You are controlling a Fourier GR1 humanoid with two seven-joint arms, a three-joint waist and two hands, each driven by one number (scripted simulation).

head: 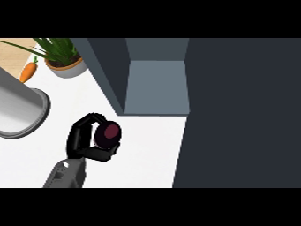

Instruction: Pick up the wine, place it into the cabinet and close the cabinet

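Note:
I look down on the wine bottle (pixel 108 133), seeing its dark body and dark red top, upright over the white counter (pixel 140 154). My left hand (pixel 81 134) is shut on it, with fingers curled round its left side and the thumb below it. The cabinet (pixel 156 84) stands open just beyond and to the right, showing a grey-blue inside. Its dark door (pixel 250 110) fills the right of the view. The bottle is outside the cabinet, a short way in front of the opening. My right hand does not show.
A big grey cylinder (pixel 13 106) juts in from the upper left, close to the view. At the back left, a potted plant (pixel 65 59) stands with a carrot (pixel 28 73) beside it. The cabinet's dark side wall (pixel 107 66) borders the opening's left.

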